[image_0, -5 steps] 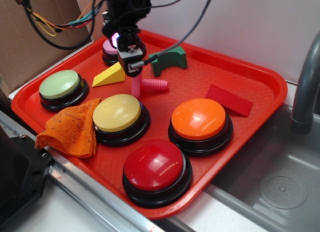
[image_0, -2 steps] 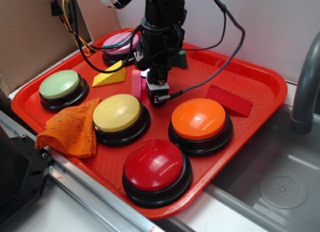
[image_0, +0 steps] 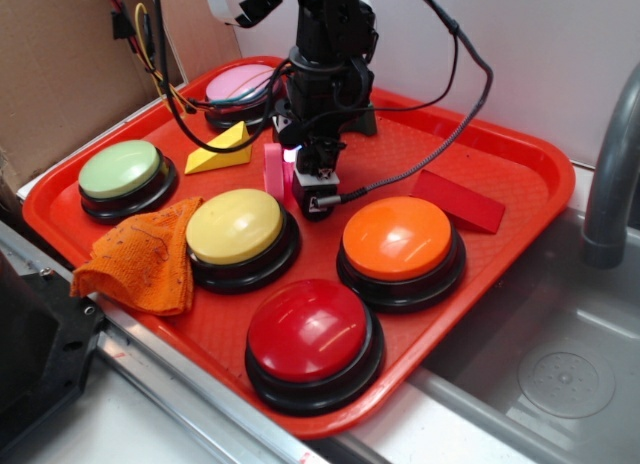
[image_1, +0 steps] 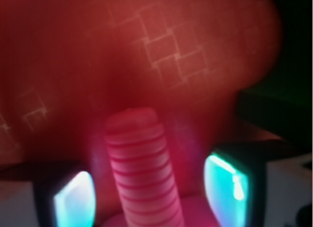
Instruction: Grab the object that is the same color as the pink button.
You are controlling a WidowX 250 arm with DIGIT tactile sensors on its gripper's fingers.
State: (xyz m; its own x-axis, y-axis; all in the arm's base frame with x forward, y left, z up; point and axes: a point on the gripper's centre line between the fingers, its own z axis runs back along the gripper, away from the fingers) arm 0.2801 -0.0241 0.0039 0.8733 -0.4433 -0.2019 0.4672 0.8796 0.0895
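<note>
The pink toy bolt lies on the red tray (image_0: 520, 156). Its flat head (image_0: 272, 170) shows just left of my gripper (image_0: 306, 180), which is lowered over the shaft and hides it in the exterior view. In the wrist view the ridged pink shaft (image_1: 142, 161) lies between my two fingers (image_1: 73, 200), with a gap on each side. My gripper (image_1: 151, 190) is open and straddles the shaft. The pink button (image_0: 243, 84) sits at the tray's back left, behind the arm.
Green (image_0: 120, 169), yellow (image_0: 235, 226), orange (image_0: 397, 237) and red (image_0: 310, 331) dome buttons stand on the tray. An orange cloth (image_0: 145, 254) lies at the front left. A yellow wedge (image_0: 222, 149) and a red wedge (image_0: 457, 200) flank the gripper. A metal sink (image_0: 570, 374) lies to the right.
My gripper has moved from over the pink button forward and down onto the bolt. It now covers the shaft, and the pink button is uncovered.
</note>
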